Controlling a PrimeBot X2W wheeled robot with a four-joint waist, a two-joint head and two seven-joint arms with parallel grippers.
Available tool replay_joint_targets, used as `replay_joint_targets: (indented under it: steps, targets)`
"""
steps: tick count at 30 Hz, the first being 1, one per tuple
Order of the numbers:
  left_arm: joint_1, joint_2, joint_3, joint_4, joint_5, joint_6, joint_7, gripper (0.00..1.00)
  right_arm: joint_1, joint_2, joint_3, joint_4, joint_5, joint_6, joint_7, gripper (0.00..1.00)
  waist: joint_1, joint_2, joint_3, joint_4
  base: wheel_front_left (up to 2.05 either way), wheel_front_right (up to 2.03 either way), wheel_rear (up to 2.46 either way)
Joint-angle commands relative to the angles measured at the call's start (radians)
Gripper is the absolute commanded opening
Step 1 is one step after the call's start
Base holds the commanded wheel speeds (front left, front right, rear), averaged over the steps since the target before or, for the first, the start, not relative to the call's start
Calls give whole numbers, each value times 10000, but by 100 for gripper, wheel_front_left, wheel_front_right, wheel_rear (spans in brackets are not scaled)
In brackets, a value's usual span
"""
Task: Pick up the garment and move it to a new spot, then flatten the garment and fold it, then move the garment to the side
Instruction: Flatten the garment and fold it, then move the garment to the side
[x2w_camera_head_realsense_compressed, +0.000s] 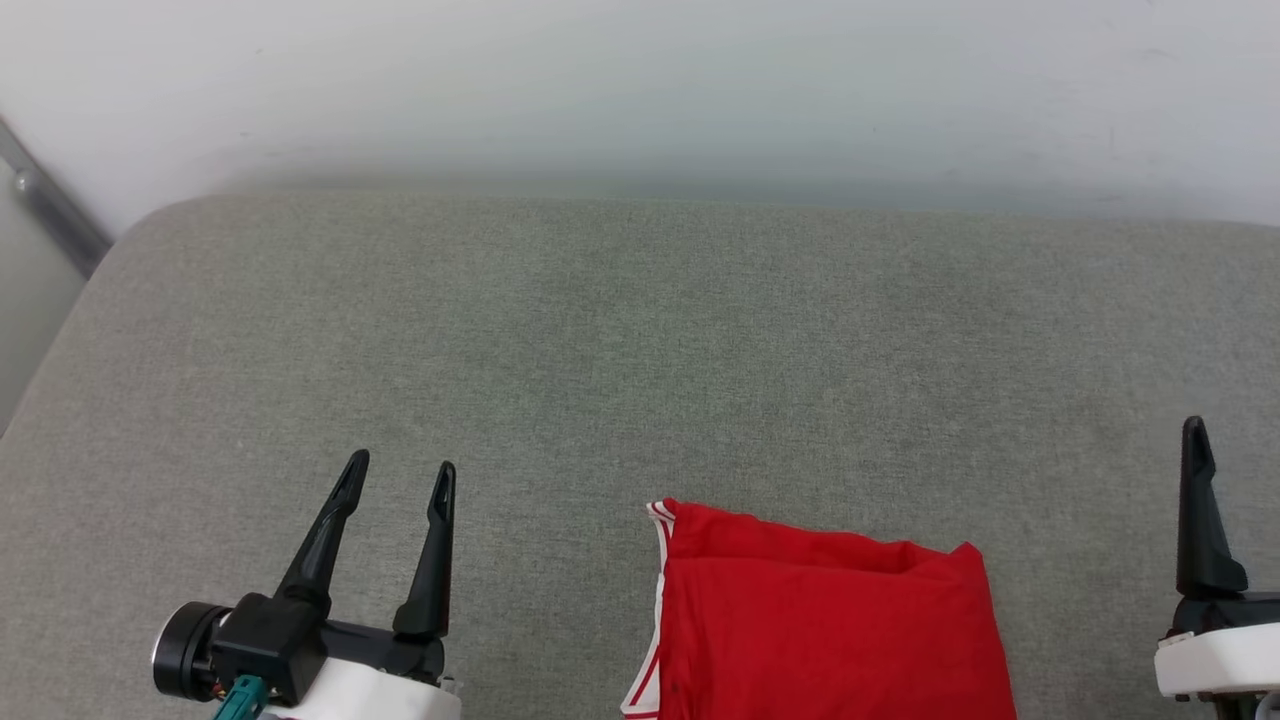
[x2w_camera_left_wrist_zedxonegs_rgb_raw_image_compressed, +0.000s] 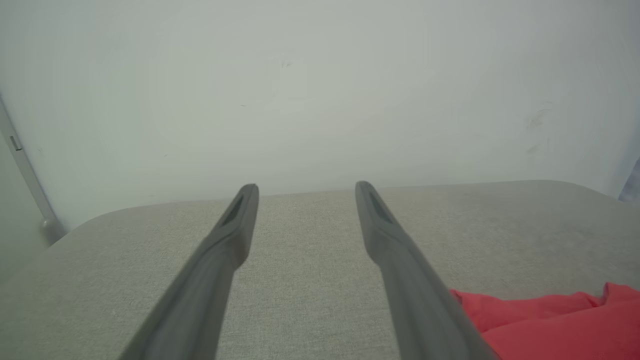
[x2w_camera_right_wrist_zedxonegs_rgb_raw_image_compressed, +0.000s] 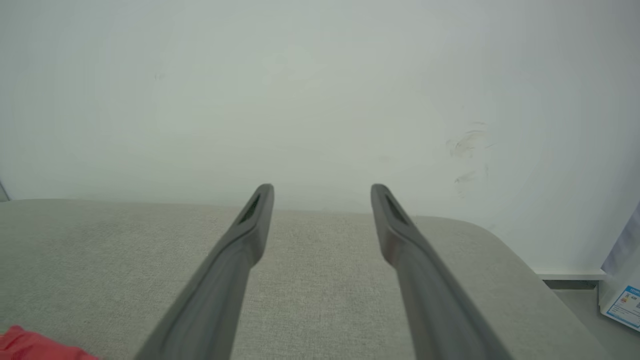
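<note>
1. Garment (x2w_camera_head_realsense_compressed: 830, 630) lies folded toward the grey pad's (x2w_camera_head_realsense_compressed: 600, 350) near side.
2. Left gripper (x2w_camera_head_realsense_compressed: 401, 461) and right gripper (x2w_camera_right_wrist_zedxonegs_rgb_raw_image_compressed: 322, 189) hover above the pad, wide open, empty.
3. Probably best to pinch all layers, keeping the fold.

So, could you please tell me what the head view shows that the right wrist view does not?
Head view: the open left hand, apart from the red shirt, and the shirt's striped trim. Right wrist view: scuff marks on the wall and a blue-printed label at the lower right. Both: the shirt's red cloth, the grey cushion, the pale wall and the open right hand.
</note>
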Motion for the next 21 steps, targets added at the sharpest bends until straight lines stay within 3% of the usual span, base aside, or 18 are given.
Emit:
replay_joint_targets:
  steps: [1, 21]
  targets:
    - [50, -7, -8, -6, 42, -13, -24, 100, 99, 36, 173, 14, -75, -5, -67, 100, 0, 0, -40, 10, 0, 0, 0]
    - [49, -78, -18, 48, 77, -15, -24, 100, 188, 135, 497, -145, -2, -5, 275, 100, 0, 0, -104, 30, 0, 0, 0]
